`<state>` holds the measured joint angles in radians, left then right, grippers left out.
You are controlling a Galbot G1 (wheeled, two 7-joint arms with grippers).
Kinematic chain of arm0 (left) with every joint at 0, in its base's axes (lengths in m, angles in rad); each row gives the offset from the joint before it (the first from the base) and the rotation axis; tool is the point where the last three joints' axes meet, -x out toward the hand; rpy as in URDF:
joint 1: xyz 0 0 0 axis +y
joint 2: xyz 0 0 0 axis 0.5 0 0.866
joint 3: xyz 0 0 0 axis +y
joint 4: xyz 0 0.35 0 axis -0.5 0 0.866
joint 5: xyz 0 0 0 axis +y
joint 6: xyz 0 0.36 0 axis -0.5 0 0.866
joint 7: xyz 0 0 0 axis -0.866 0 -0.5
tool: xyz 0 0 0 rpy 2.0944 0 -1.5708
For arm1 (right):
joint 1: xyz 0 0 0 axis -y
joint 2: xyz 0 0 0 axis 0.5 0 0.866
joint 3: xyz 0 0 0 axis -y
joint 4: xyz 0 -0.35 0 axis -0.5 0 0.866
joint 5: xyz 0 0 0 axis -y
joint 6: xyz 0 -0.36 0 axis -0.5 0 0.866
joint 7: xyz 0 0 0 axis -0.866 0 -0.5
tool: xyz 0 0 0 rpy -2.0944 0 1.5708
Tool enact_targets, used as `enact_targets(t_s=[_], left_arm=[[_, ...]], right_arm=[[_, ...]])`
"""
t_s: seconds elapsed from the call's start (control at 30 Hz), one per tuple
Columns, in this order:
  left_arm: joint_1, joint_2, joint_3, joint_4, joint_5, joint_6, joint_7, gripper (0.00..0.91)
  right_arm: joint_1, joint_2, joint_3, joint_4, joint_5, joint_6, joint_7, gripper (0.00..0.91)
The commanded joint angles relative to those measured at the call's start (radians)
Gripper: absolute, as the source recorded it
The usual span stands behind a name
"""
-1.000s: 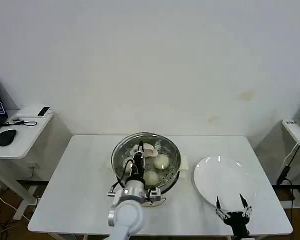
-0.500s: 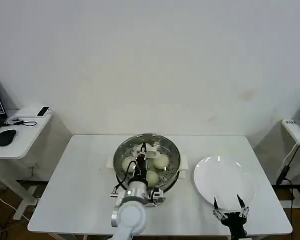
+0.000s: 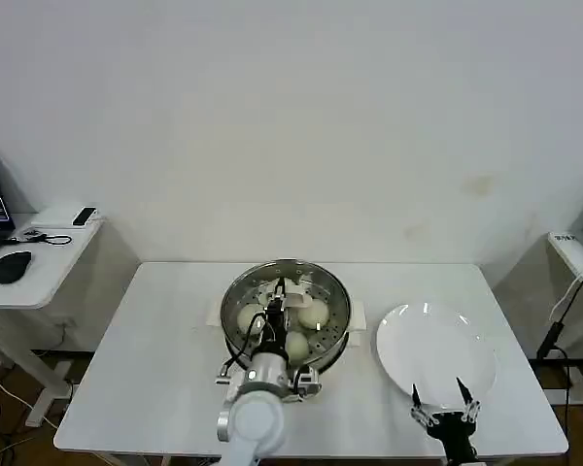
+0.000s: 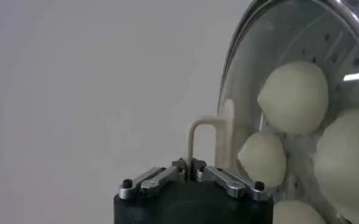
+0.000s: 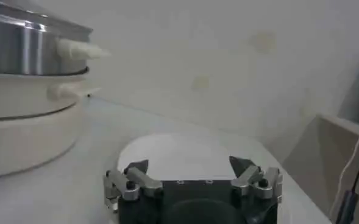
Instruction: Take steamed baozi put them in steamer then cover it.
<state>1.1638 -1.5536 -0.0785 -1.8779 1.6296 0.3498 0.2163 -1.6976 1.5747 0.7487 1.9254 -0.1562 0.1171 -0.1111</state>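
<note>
The steamer (image 3: 358, 316), a shiny steel pot with white side handles, stands mid-table. Four cream-white baozi (image 3: 313, 313) show inside it through the clear glass cover (image 3: 323, 288), which sits over the pot's mouth. My left gripper (image 3: 279, 289) reaches over the pot from the front, shut on the cover's cream bar handle (image 3: 291, 287). In the left wrist view the left gripper (image 4: 189, 163) pinches the handle (image 4: 202, 130), with the cover's metal rim (image 4: 237, 55) and several baozi (image 4: 294, 97) beyond. My right gripper (image 3: 437, 398) hangs open over the white plate's near edge.
The bare white plate (image 3: 435, 345) lies right of the steamer, seen in the right wrist view as the plate (image 5: 173, 152) beyond the open right gripper (image 5: 188, 165), with the steamer (image 5: 27, 49) off to one side. A side desk with a mouse (image 3: 14, 265) stands at far left.
The left gripper has barely moved over the pot, and a bun on the left now shows. The right gripper drew slightly to the left.
</note>
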Motion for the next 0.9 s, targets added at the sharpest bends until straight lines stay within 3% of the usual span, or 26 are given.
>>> enact_targets(t_s=[0.03,0.63,0.77,0.9], left_arm=[[0.019,0.018,0.002,-0.053,-0.029,-0.004,-0.011,0.907],[0.274,0.194,-0.027,-0.31,-0.259,-0.038,-0.151,0.907],[0.308,0.221,-0.134,-0.315,-0.399,-0.093,-0.248,0.907],[0.283,0.22,-0.288,-0.187,-0.676,-0.269,-0.54,0.907]], right_arm=[[-0.001,0.001,-0.005,-0.002,-0.005,-0.001,0.0,0.907],[-0.016,0.001,-0.014,0.002,-0.009,0.0,0.006,0.907],[-0.023,-0.009,-0.018,0.004,-0.004,0.006,0.005,0.907],[-0.03,-0.029,-0.022,0.013,0.022,0.022,0.005,0.907]])
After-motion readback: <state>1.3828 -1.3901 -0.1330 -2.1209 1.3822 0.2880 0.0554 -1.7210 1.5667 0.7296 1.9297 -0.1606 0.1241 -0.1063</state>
